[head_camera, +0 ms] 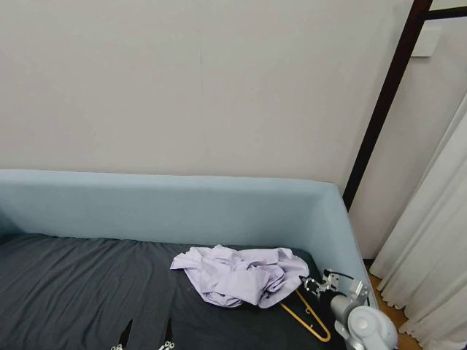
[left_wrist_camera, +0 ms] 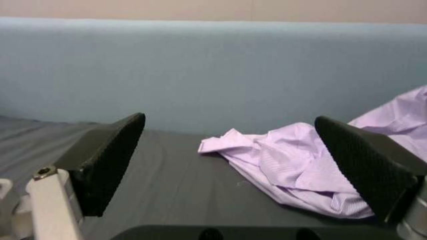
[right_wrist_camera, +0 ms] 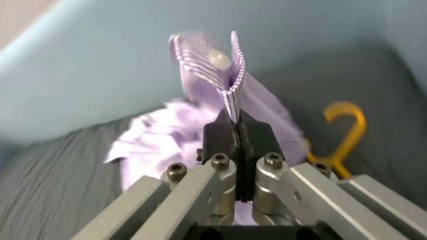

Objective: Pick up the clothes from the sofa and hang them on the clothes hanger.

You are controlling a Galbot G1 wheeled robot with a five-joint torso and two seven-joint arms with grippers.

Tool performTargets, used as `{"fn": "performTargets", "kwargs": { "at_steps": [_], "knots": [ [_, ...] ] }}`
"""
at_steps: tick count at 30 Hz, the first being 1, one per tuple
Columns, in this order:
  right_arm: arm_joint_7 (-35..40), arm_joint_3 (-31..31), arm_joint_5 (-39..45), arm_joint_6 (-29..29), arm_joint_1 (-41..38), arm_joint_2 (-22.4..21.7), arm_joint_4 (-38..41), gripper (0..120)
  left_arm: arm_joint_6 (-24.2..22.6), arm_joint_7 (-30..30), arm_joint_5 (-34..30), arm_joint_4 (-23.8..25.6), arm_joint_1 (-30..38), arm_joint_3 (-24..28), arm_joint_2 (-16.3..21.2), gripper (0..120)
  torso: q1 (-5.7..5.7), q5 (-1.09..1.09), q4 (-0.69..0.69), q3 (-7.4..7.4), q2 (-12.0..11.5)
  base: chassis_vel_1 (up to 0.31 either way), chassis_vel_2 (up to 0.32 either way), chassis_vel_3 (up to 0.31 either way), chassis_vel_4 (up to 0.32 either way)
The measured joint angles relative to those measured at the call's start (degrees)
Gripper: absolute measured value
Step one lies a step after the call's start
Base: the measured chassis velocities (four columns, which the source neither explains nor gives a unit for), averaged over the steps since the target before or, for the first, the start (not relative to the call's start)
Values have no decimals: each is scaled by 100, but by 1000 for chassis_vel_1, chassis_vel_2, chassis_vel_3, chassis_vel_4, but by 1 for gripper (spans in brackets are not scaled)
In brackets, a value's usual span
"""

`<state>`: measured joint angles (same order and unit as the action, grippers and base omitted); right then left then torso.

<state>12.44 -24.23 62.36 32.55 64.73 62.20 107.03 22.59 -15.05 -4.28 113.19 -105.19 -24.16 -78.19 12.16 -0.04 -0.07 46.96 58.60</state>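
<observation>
A crumpled lilac shirt (head_camera: 237, 273) lies on the sofa's dark grey seat (head_camera: 66, 284), near the right armrest. A yellow hanger (head_camera: 310, 317) lies beside it, partly under the cloth. My right gripper (head_camera: 305, 283) is at the shirt's right edge. In the right wrist view, my right gripper (right_wrist_camera: 235, 125) is shut on a raised fold of the shirt (right_wrist_camera: 207, 65) that carries a button, with the hanger (right_wrist_camera: 347, 130) behind. My left gripper (head_camera: 146, 335) hovers open over the seat to the left of the shirt (left_wrist_camera: 293, 170), nothing between its fingers (left_wrist_camera: 110, 155).
The light blue backrest (head_camera: 182, 204) runs behind the seat and the right armrest (head_camera: 343, 233) closes it off. Beyond the armrest hang white curtains (head_camera: 430, 255), with a dark door frame (head_camera: 383, 102) against the wall. The seat to the left is bare.
</observation>
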Motion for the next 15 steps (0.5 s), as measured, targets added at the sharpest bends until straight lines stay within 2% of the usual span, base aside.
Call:
{"fn": "performTargets", "kwargs": {
  "at_steps": [1, 2, 6, 8, 10, 12, 15],
  "knots": [
    [3, 79, -10, 9, 1, -311, 381, 0, 1, -2, -1, -8, 20, 11, -2, 100, 0, 0, 1, 0, 0, 0, 0, 0, 0],
    [3, 79, -10, 9, 1, -311, 381, 0, 1, -2, -1, -8, 20, 11, -2, 100, 0, 0, 1, 0, 0, 0, 0, 0, 0],
    [13, 90, 99, 93, -101, -1417, 1243, 0, 23, -6, -20, 12, 55, 18, -2, 100, -1, 0, -1, 0, 0, 0, 0, 0, 0],
    [15, 80, 117, 101, -115, -1465, 1276, 0, 26, -6, -22, 16, 55, 17, -2, 100, -1, 0, -1, 0, 0, 0, 0, 0, 0],
    [128, -59, 593, 210, -451, -2112, 1780, 0, 59, -7, -74, 98, 34, -14, 15, 100, 0, 1, -1, 0, -1, 0, 0, 0, 0],
    [192, -99, 808, 239, -590, -2276, 1923, 0, 69, -8, -84, 120, 26, -31, 22, 100, -1, 0, 1, 0, 0, 0, 0, 0, 0],
    [399, -306, 1702, 300, -1141, -2738, 2311, 0, 83, -11, -129, 201, 6, -92, 49, 100, 0, 1, 0, 0, 0, 0, 0, 0, 0]
  ]
}}
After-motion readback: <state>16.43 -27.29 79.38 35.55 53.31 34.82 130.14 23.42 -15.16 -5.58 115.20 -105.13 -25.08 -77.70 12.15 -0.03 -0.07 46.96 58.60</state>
